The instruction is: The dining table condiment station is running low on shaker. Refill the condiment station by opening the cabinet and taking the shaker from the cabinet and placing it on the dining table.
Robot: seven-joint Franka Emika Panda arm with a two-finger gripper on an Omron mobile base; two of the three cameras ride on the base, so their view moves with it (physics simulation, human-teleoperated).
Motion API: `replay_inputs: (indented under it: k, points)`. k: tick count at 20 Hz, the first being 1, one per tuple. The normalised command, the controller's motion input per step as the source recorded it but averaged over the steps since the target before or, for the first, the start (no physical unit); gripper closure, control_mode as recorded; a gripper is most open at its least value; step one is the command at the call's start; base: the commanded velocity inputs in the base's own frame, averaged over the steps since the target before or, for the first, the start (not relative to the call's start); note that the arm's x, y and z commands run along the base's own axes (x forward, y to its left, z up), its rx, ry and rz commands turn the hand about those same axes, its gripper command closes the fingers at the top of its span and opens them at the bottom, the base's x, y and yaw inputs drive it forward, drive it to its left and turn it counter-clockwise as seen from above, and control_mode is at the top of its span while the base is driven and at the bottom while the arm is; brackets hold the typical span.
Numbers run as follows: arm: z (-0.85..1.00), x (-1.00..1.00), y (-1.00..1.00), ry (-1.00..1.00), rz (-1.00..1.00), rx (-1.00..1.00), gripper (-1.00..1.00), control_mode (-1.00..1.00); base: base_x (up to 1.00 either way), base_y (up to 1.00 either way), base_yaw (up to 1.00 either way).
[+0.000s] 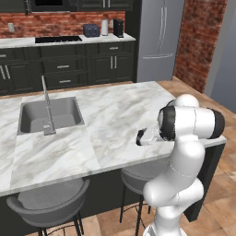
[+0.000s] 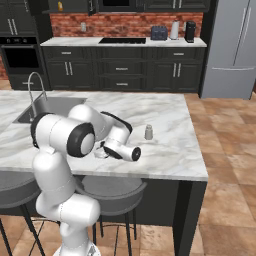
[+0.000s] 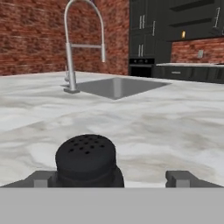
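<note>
The black shaker (image 3: 86, 159), with a perforated top, stands upright on the marble dining table (image 3: 175, 122) between my fingers. It is close to the left fingertip (image 3: 41, 178), and a wide gap separates it from the right one. My gripper (image 3: 109, 179) is open and low over the table's near edge (image 1: 139, 137). The dark upper cabinet (image 2: 70, 6) on the far wall has a door ajar, and an orange carton shows inside it (image 3: 183, 33).
A small grey shaker (image 2: 148, 132) stands on the table just beyond my hand. The steel sink (image 1: 48, 114) with its tall faucet (image 3: 72, 48) lies to the left. Grey stools (image 1: 46, 200) sit under the near edge. A toaster and kettle stand on the back counter (image 2: 125, 41).
</note>
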Motion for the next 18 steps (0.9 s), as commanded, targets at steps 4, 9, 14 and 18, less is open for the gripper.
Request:
replay_inputs:
  k: [4,9,14,18]
  points:
    - [0.28,-0.04,0.01,0.00,0.00,0.00,-1.00,-1.00,0.00,0.00,0.00]
    - [0.50,-0.05,0.00,0.00,0.00,0.00,-1.00,-1.00,0.00,0.00,0.00]
    - [0.64,-0.21,0.00,0.00,0.00,-0.02,-1.00,-1.00,0.00,0.00,0.00]
    - [0.73,-0.22,0.03,0.00,0.00,-0.02,-1.00,-1.00,0.00,0.00,0.00]
